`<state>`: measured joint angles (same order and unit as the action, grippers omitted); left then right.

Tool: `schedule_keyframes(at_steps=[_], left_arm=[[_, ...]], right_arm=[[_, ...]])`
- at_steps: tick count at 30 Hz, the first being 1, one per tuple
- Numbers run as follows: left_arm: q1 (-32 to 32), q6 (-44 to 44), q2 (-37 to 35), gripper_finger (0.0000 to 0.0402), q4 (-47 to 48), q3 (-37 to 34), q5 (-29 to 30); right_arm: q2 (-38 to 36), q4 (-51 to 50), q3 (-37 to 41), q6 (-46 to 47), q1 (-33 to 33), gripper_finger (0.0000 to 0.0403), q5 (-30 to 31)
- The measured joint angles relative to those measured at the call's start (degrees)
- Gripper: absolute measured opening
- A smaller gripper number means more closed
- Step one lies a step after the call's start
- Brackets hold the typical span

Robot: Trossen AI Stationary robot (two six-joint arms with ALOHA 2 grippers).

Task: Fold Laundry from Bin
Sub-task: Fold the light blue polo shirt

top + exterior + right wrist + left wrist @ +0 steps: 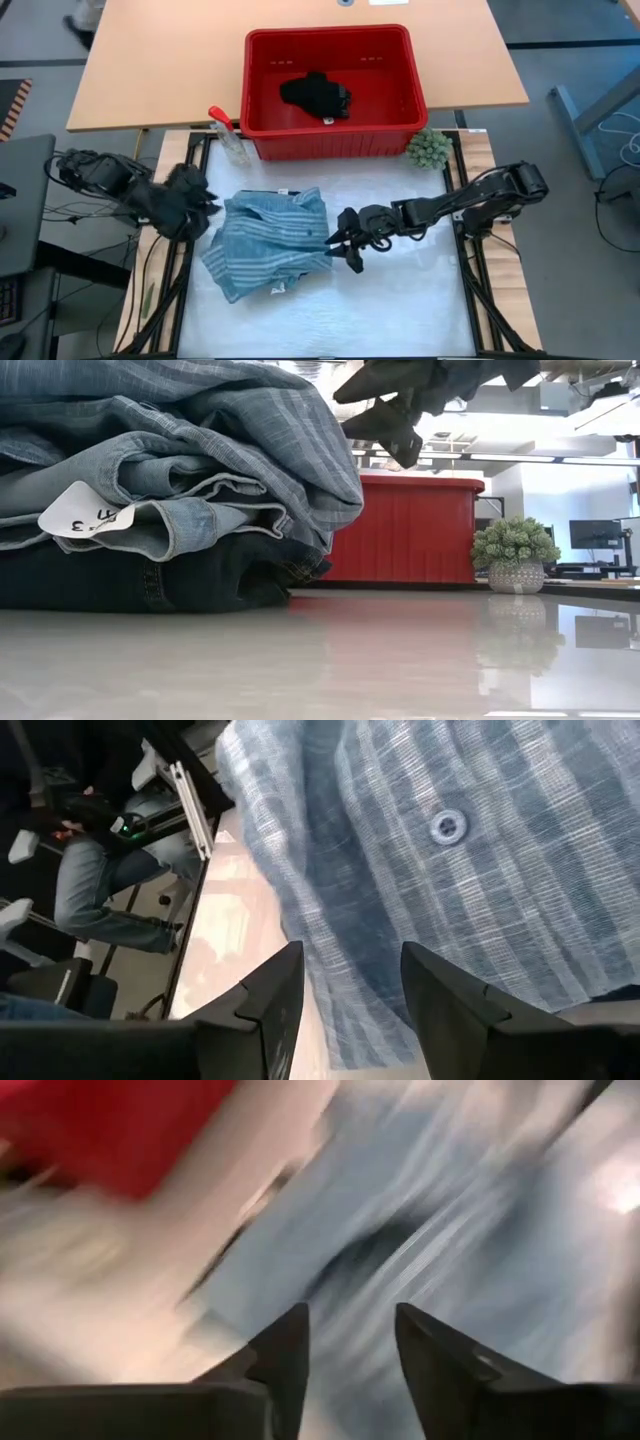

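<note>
The striped shirt (480, 850) is woven cloth, its thread grid plain to see, soft and matt, with a smooth round button (447, 826). Under it lies matt denim (150, 575), dark and stitched, with a paper tag (85, 515) on the paler cloth above it. The bin (335, 135) is smooth red plastic with a slight sheen. The bench (330, 660) top is glossy and mirrors the bin and the leafy green potted plant. Beyond it stands a matt wooden table (150, 60).
</note>
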<state>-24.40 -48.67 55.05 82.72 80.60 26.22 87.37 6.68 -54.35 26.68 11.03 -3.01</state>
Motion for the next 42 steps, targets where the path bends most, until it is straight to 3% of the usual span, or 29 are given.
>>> schedule_keyframes(at_steps=[4, 7, 10, 16, 24, 32, 37, 40, 42], left_arm=[[-2.69, 10.22, 1.45, 0.0168, -27.41, -0.64, -1.16], [-6.34, 19.2, 6.81, 0.0171, -37.55, -1.96, -5.61], [-8.53, 21.67, 13.71, 0.0167, -34.31, -2.31, -10.12], [-15.06, 16.47, 23.14, 0.0156, -25.21, -2.2, -15.1], [-19.46, 7.09, 29.35, 0.0149, -23.96, -2.12, -12.03], [-20.99, -0.24, 34.39, 0.0149, -15.87, -2.16, -2.49], [-21.4, -1.34, 36.07, 0.0147, -9.82, -2.12, -1.65], [-21.26, -2.3, 36.12, 0.0127, -4.64, -2.12, -1.78], [-20.98, -3.13, 36.23, 0.0091, -2.4, -2.12, -2.1]], right_arm=[[-0.32, -0.88, 0.0, -0.18, 0.09, 0.0195, 0.11], [-0.32, -0.99, 0.0, 0.03, -0.71, 0.0195, 0.16], [-0.32, -0.99, 0.0, 1.41, -1.46, 0.0195, 0.33], [-0.34, -1.12, 0.0, 1.81, -1.4, 0.0195, 0.26], [-0.36, -1.17, 0.0, 1.81, -1.67, 0.0195, 0.11], [-0.41, -2.04, 0.0, 1.47, -2.3, 0.0195, 0.07], [-0.43, -2.24, 0.0, 1.33, -2.3, 0.0195, -0.02], [-0.43, -2.91, 0.0, 1.31, -2.28, 0.0195, -0.08], [-0.43, -3.33, 0.0, 1.29, -2.3, 0.0195, -0.09]])
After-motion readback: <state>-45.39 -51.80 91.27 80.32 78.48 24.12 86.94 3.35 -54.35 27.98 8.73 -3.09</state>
